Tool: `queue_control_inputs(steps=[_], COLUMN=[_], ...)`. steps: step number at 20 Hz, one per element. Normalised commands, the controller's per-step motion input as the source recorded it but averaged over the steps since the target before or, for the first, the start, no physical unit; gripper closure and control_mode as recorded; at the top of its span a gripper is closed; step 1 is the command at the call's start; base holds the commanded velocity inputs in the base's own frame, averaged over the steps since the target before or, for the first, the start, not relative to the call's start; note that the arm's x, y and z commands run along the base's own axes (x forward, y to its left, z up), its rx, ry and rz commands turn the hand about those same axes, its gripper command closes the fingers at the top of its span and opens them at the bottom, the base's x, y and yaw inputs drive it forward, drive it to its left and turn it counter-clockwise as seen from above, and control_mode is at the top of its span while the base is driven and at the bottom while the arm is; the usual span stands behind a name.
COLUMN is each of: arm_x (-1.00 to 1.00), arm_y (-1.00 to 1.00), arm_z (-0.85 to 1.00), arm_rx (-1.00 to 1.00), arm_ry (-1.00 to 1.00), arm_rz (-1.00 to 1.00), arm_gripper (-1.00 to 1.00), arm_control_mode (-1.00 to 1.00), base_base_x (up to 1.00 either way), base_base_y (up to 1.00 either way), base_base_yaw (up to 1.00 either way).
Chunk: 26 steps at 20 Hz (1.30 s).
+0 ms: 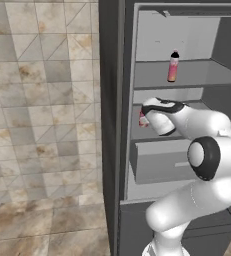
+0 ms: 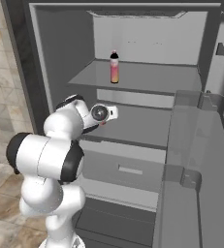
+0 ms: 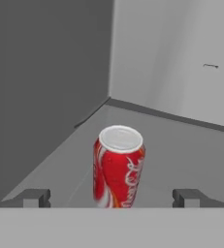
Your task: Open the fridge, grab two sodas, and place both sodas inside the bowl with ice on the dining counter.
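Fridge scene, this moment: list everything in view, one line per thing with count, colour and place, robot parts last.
fridge: one, dark grey outside, pale grey inside, open in front of the robot.
door: one, grey with shelf bins, swung open on the right in the right base view.
drawer: one, grey, shut, below the shelves.
bottle: one, pink to orange with a black cap, upright on the upper shelf.
can: one, red with a silver top, upright on the middle shelf near the left wall.
floor: beige tiles, left of the fridge.
arm: one, white with dark joints, reaching into the middle shelf.
tool: one, open, fingertips either side of the can, apart from it.
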Motion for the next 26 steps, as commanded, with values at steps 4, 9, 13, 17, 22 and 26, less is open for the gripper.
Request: queue_control_inputs(steps=[4,9,13,17,22,26], arm_x=[0.19,0.17,0.17,0.12,0.10,0.12], arm_y=[0.01,0.04,0.05,0.06,0.05,0.01], arm_z=[-0.09,-0.09,-0.11,-0.10,-0.07,-0.02], arm_rx=[-0.01,-0.02,-0.02,0.00,0.00,0.00], arm_ry=[0.00,0.00,0.00,0.00,0.00,0.00], arm_rz=[0.00,0.00,0.00,0.00,0.00,0.00], arm_gripper=[-1.00,-1.00,-1.00,-1.00,-1.00,-1.00], arm_control_mode=[-1.00,-1.00,-1.00,-1.00,-1.00,-1.00], base_base_x=[0.00,0.00,0.00,0.00,0.00,0.00], base_base_y=[0.00,0.00,0.00,0.00,0.00,0.00], base_base_yaw=[0.00,0.00,0.00,0.00,0.00,0.00])
